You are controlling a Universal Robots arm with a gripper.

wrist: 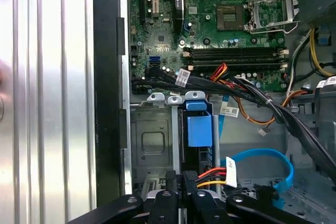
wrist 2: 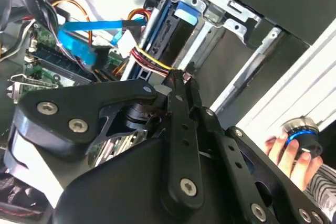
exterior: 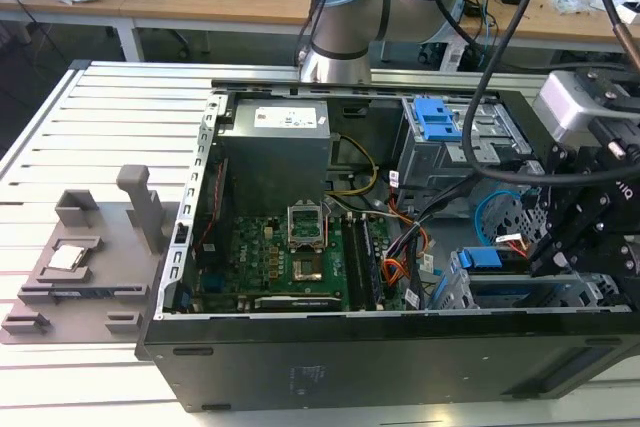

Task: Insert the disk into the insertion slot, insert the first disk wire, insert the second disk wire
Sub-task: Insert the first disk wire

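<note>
We note the open computer case (exterior: 330, 347) lying on the slatted surface (exterior: 100, 117), with the arm (exterior: 345, 7) reaching in from behind.

In the exterior view the pincer (exterior: 560, 237) hangs over the lower right of the case, its fingertips hidden. In both wrist views the tips show: the pincer (wrist: 181, 182) (wrist 2: 181, 77) is pressed together on the plug end of the red, yellow and black wire bundle (wrist: 212, 174) (wrist 2: 152, 61), at the disk's rear edge.

The second wrist view adds a person's hand (wrist 2: 283, 148) outside the case, on a blue-ringed knob (wrist 2: 302, 137). The first wrist view adds the motherboard (wrist: 231, 24) and the looped blue cable (wrist: 262, 156) beside the bay.

The disk (wrist: 199, 129) (wrist 2: 188, 11) (exterior: 487, 258) is seated in the insertion slot (wrist: 152, 129) (exterior: 455, 292) (wrist 2: 231, 19), at the lower right of the exterior view. It stands on edge, showing a dark narrow side framed by a bright blue carrier. Its long axis runs along the near case wall, and the blue tab end points toward the exterior view's left, at the motherboard.
</note>
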